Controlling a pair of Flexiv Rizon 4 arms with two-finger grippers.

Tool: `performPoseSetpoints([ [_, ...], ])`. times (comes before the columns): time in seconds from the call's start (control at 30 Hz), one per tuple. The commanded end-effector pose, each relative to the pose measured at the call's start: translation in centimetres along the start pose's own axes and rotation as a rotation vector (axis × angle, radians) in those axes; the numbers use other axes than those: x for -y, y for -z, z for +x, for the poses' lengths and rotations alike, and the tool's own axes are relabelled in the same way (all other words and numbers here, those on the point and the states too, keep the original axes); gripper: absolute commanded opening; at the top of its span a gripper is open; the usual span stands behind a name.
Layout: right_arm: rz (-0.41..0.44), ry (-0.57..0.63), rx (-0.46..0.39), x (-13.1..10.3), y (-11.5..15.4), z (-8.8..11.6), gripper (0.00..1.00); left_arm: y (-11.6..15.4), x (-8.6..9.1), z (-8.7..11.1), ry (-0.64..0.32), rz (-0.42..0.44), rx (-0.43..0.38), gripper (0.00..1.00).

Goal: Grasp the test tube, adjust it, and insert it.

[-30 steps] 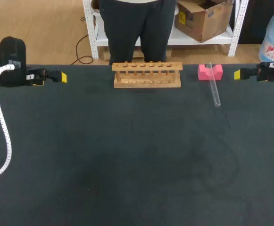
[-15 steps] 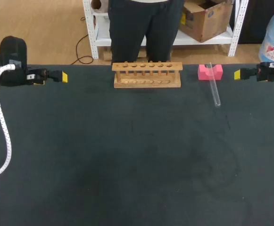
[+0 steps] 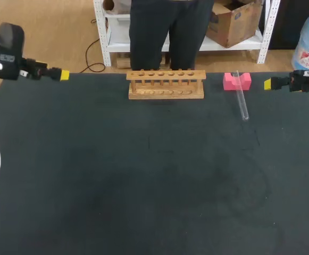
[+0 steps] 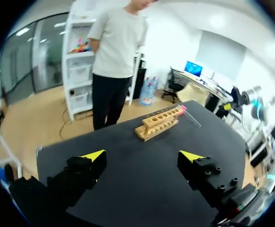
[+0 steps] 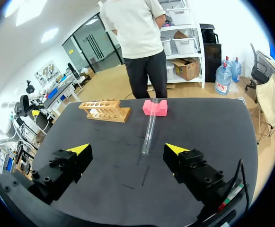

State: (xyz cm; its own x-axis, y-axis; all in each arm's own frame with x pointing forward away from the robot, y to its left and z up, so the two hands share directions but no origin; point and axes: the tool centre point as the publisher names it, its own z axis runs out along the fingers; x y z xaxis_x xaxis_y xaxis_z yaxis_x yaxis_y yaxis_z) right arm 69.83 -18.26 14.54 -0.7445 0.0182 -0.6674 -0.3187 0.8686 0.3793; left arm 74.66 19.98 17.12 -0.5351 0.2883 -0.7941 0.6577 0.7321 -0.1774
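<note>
Plainly, the count is short: one test tube [image 3: 242, 101], one wooden rack [image 3: 166, 85], one pink block [image 3: 236, 81] and two grippers, all on or over one dark table [image 3: 154, 186].

The rack stands upright near the middle of the far edge, its long side along that edge. Its top bar has six holes in a row, and each shows as an open round. The pink block sits just to the right of the rack, apart from it, also close to the far edge, with a notch in its top. The tube lies in that notch with its far end raised on the block, while its near end rests on the tabletop and points toward the table's middle. In the right wrist view it runs straight ahead of the fingers, from the block [image 5: 155, 107] toward the gripper.

The left gripper [image 3: 64, 75] hangs by the far left corner, well apart from the rack. In its own view its fingers [image 4: 93, 158] are spread wide and released. The right gripper [image 3: 268, 84] hangs at the right edge, near the block and tube but touching neither — its fingers [image 5: 79, 150] also stand wide apart and grasp nothing.

Rack, block and tube all keep to the far strip, and the broad near part of the top lies in front of them.
</note>
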Motion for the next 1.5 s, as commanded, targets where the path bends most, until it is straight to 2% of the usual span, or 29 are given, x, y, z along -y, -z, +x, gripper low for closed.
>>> performPoseSetpoints([
  [0.03,0.006,0.000,-0.001,-0.1,0.1,0.0,1.00,-1.7,-0.9,0.3,-0.185,0.253,0.140,1.00],
  [0.1,0.006,0.000,-0.001,-0.1,0.1,0.0,1.00,-2.3,-1.1,0.2,-0.255,0.293,0.178,1.00],
  [0.3,0.006,0.000,-0.001,-0.1,0.1,0.0,1.00,-4.4,-1.8,-0.2,-0.360,0.382,0.241,1.00],
  [0.57,0.006,0.000,-0.001,-0.1,0.1,0.0,1.00,-7.1,-2.9,-0.6,-0.440,0.419,0.233,1.00],
  [0.8,0.006,0.000,-0.001,-0.1,0.1,0.0,1.00,-9.9,-3.3,-1.0,-0.447,0.431,0.210,1.00],
  [1.13,0.006,0.000,-0.001,-0.1,0.1,0.0,1.00,-13.5,-2.2,-2.6,-0.463,0.461,0.208,1.00],
  [1.5,0.006,0.000,-0.001,-0.1,0.1,0.0,1.00,-15.3,-2.2,-3.4,-0.427,0.477,0.220,1.00],
])
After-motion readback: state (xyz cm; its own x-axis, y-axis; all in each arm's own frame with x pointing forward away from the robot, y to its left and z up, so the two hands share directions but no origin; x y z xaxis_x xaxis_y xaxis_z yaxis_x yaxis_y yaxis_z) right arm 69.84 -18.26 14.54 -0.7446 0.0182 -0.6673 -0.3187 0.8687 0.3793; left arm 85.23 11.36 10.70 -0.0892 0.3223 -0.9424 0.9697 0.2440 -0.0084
